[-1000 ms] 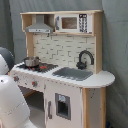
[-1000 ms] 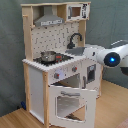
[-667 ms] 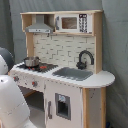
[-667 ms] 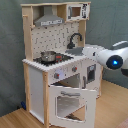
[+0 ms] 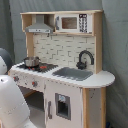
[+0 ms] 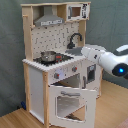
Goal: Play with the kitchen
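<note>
Now the kitchen [image 6: 55,65] stands on the wood floor, oven door [image 6: 70,102] hanging open. With the arm [image 6: 102,57] out in front of the counter [image 6: 50,63], approach slowly and avoid the faucet [image 6: 75,39]. Whether the fingers are clenched, I cannot tell.

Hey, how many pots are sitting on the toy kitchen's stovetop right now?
1. A single metal pot sits on the stovetop, at the hood end of the kitchen counter, away from the sink. Both exterior views show it, and no other pot is in view.
</note>
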Robot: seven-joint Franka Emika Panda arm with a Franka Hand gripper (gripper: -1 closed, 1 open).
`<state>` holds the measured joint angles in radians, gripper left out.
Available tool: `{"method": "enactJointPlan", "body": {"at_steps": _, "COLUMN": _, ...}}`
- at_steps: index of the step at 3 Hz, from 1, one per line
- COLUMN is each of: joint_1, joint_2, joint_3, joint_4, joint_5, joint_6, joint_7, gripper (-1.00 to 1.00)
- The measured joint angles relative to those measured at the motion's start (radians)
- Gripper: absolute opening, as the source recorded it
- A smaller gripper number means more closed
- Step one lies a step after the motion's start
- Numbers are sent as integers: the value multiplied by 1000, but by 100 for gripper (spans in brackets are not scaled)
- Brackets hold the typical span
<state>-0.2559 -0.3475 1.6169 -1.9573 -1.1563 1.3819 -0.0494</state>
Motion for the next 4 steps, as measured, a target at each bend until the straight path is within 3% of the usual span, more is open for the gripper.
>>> {"method": "enactJointPlan", "body": {"at_steps": 2, "joint_1": -25, "joint_2": -3, "joint_3": 75, "joint_4": -56, "joint_5": -213, "joint_6": 38, "joint_7": 46, "gripper": 100}}
{"method": "enactJointPlan", "body": {"at_steps": 4, "joint_1": -56, "joint_2": -34, "joint_3": 153, "joint_4": -97, "joint_5": -414, "joint_6": 38, "joint_7": 53, "gripper": 100}}
